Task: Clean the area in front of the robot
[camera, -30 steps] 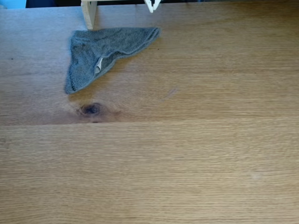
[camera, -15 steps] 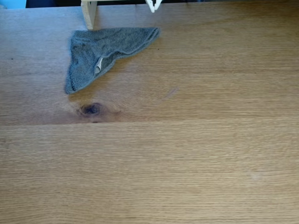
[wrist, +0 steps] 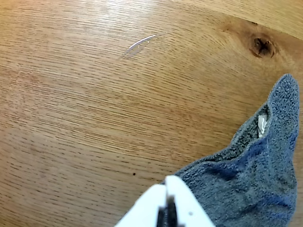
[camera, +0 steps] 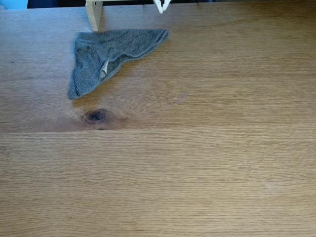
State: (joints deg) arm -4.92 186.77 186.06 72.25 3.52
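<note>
Hand (wrist: 166, 185) tips are pressing together, clenched on nothing, hovering at the grey cloth's (camera: 106, 57) corner; cloth is lying crumpled on the oak desk (camera: 197, 163) beside a wooden post (camera: 93, 14).

The top edge of the fixed view cuts off the gripper (camera: 161, 6) above its fingertips and the wooden post (camera: 94, 14). The wrist view's bottom edge crops the grey cloth (wrist: 246, 184).

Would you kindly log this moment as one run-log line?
gripper: fingers together, above table, holding nothing | grey cloth: folded, flat, beside wooden post | tabletop: faint smear near dark knot
</note>
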